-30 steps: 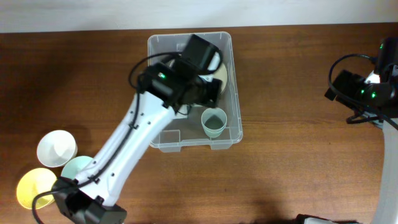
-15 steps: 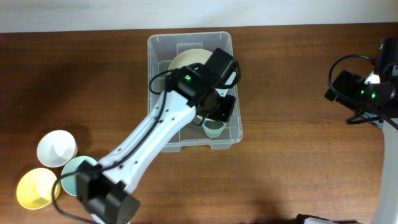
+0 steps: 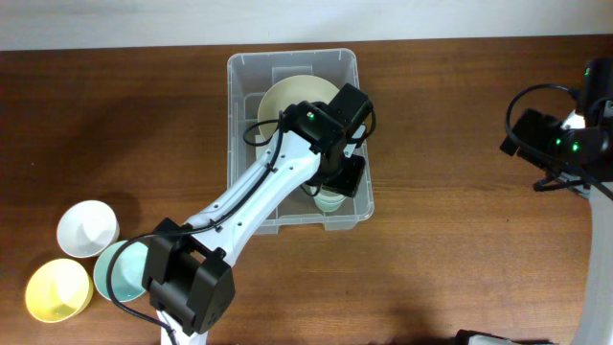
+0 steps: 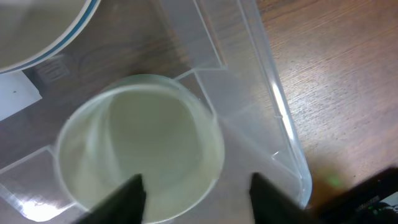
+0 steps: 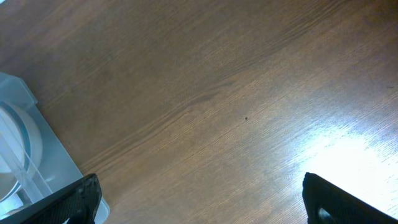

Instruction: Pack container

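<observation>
The clear container [image 3: 233, 144] stands at the middle of the table's far side. A cream bowl [image 3: 287, 96] lies in its back half and a pale green cup [image 3: 331, 202] stands upright in its front right corner. My left gripper [image 3: 337, 184] hangs over that cup. In the left wrist view the left gripper [image 4: 198, 199] is open: one finger is above the cup [image 4: 143, 143], the other outside its rim, next to the container wall [image 4: 273, 93]. Neither finger touches it. My right gripper [image 5: 199, 205] is open above bare wood at the far right.
Three bowls sit at the front left: white [image 3: 86, 228], teal [image 3: 115, 261] and yellow [image 3: 56, 290]. The right arm [image 3: 565, 144] stays near the table's right edge. A container corner [image 5: 25, 124] shows at the left of the right wrist view.
My left gripper has swung from the back of the container, above the cream bowl, to above the cup at the front right. Its jaws have gone from shut to apart. The right arm is still.
</observation>
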